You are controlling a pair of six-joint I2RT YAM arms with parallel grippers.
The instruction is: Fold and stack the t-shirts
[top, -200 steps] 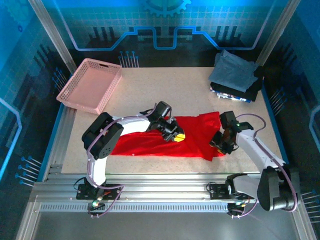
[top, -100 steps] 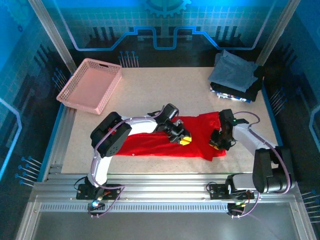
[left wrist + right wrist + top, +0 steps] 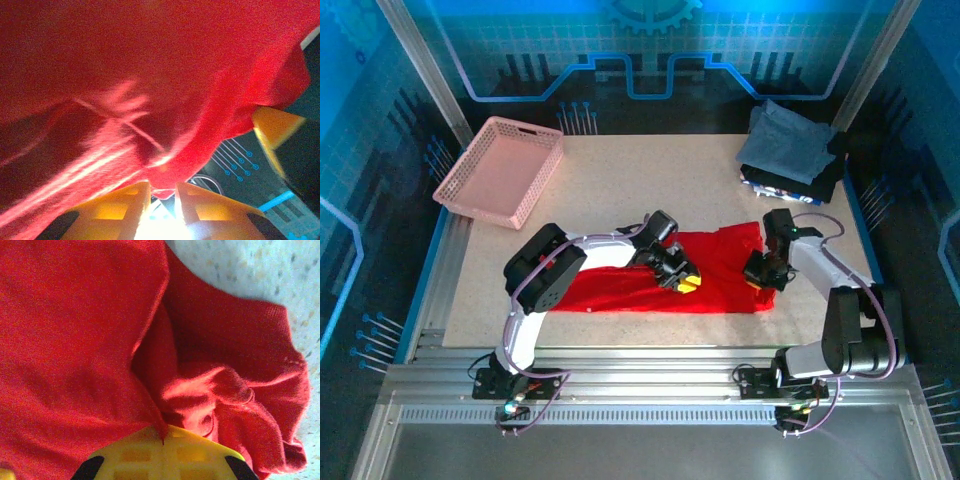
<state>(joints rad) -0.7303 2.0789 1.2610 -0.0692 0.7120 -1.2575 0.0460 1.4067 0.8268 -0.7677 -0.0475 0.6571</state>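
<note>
A bright red t-shirt (image 3: 620, 285) lies partly folded across the near middle of the table. My left gripper (image 3: 678, 275) sits over its centre, yellow fingers (image 3: 120, 207) part open at a hanging fold of the red cloth (image 3: 165, 190). My right gripper (image 3: 760, 275) is at the shirt's right end, its jaws pressed together on a pinched ridge of red fabric (image 3: 162, 432); bunched cloth (image 3: 235, 400) lies just right of the pinch. A folded grey-blue shirt (image 3: 785, 145) tops a stack of dark shirts (image 3: 820, 185) at the back right.
A pink mesh basket (image 3: 502, 170) stands at the back left. The speckled tabletop (image 3: 650, 185) lies bare between basket and stack. Metal frame rails (image 3: 650, 365) run along the near edge by the arm bases.
My right gripper has closed on the shirt's right end. My left gripper shifted slightly right over the shirt's middle, its jaws part open.
</note>
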